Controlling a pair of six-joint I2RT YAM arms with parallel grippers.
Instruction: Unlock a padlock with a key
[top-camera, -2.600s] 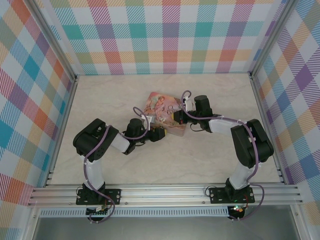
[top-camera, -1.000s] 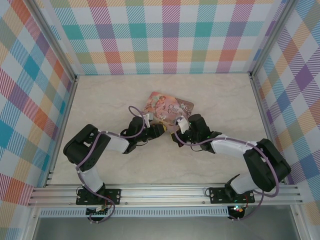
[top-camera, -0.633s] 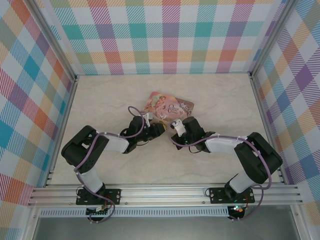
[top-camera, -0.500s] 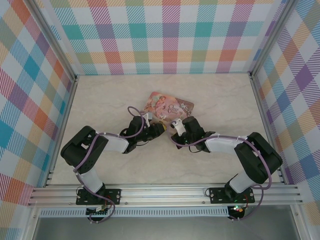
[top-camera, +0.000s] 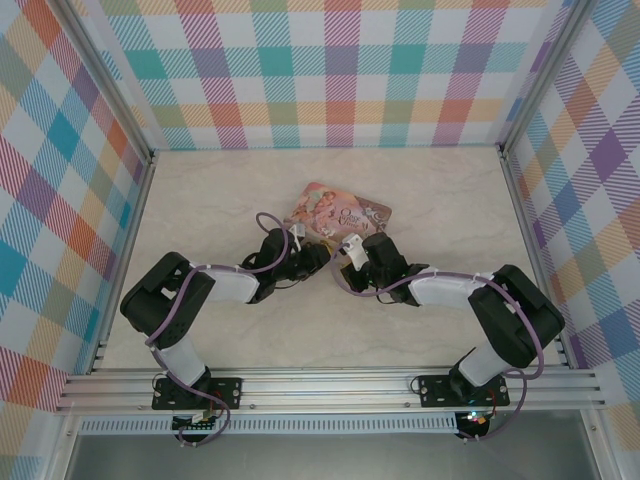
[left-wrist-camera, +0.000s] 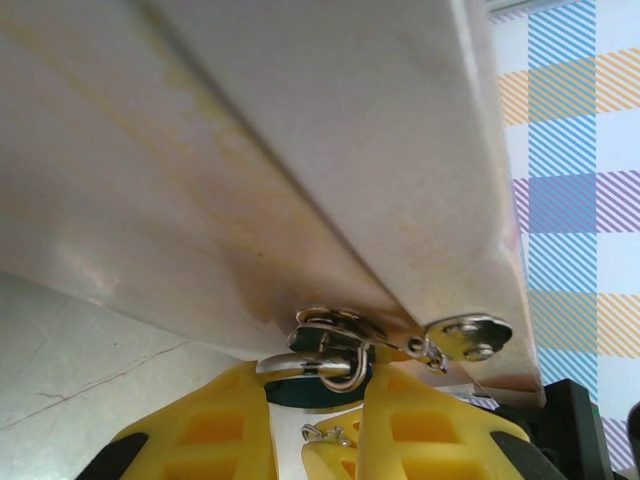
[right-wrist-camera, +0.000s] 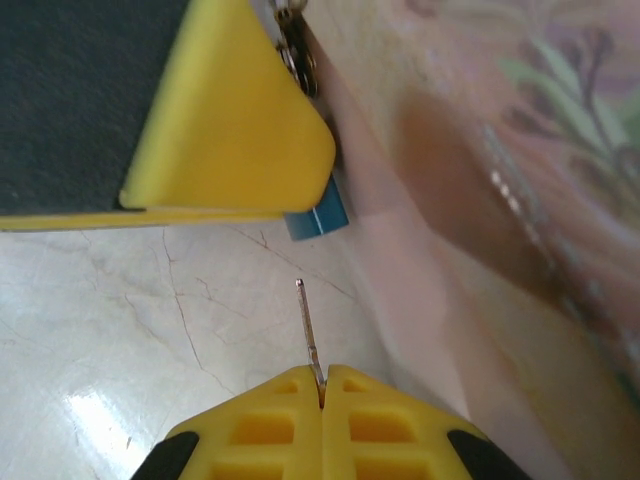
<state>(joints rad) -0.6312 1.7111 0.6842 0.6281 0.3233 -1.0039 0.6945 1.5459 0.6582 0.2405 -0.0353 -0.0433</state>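
In the left wrist view the small blue padlock sits between my left gripper's yellow fingers, which are shut on it. Its silvery shackle passes through the latch of the pink tin. My right gripper is shut on the key; the thin blade sticks out towards the padlock's blue body, with a gap between them. From above, the left gripper and right gripper nearly meet just in front of the tin.
The tin's side wall runs close along the right of the key. A yellow finger of the left gripper hangs just above the padlock. A metal hinge plate sits on the tin's corner. Bare marble table lies all around, inside checked walls.
My right gripper has moved towards me, bringing the key close to the left gripper. The left gripper and the tin have hardly moved.
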